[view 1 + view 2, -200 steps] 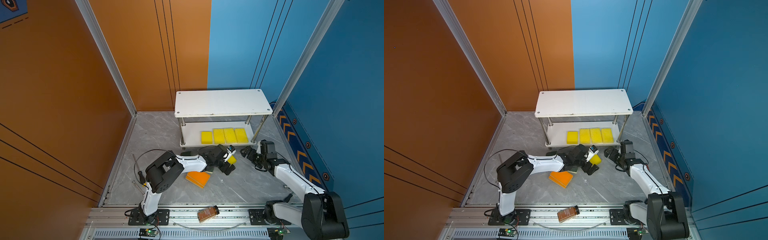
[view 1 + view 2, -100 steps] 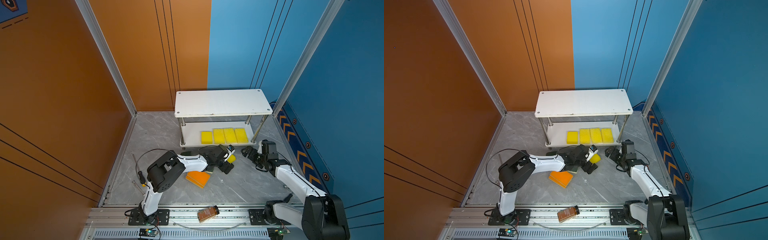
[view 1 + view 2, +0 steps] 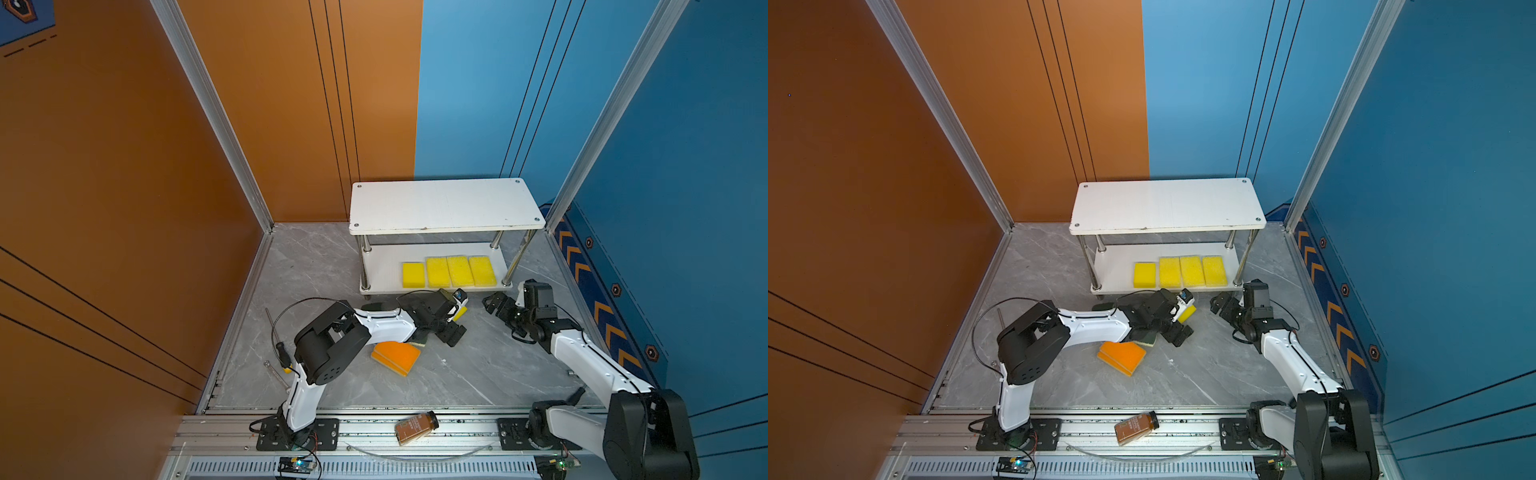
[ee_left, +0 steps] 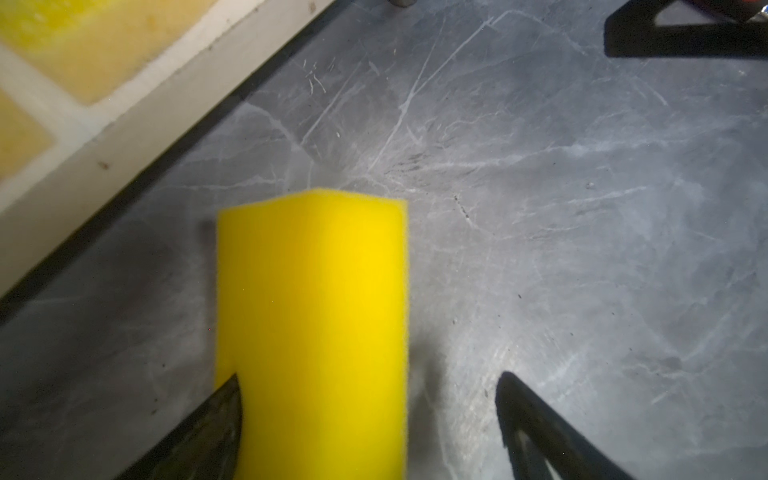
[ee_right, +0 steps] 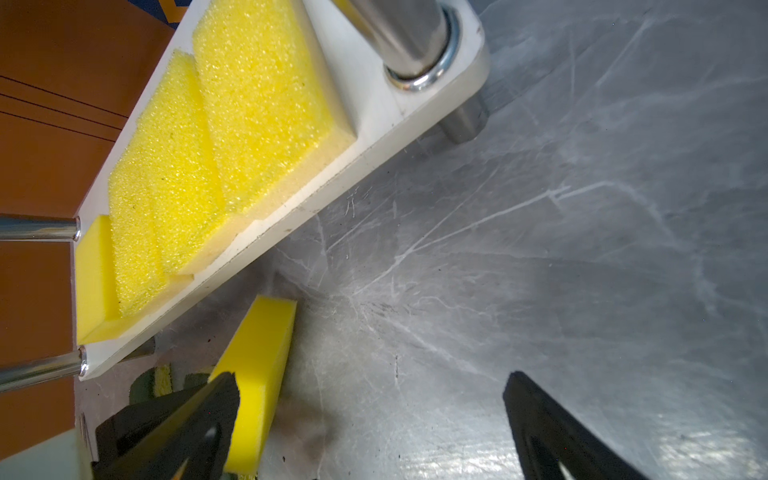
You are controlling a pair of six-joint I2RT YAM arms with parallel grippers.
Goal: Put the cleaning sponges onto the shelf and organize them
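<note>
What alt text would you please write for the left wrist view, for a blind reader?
A yellow sponge fills the middle, between the open jaws of the left gripper: one jaw at its edge, the other clear. Behind it are grey marbled floor and the shelf, its white lower board holding more yellow sponges.

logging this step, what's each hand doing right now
Left hand: open, yellow sponge between its jaws, not clamped.
Right hand: open, empty.

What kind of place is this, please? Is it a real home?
Probably a robot test cell, not a home: the left arm and right arm are bolted to an aluminium rail, and aluminium posts frame an orange wall panel and a blue wall panel.
</note>
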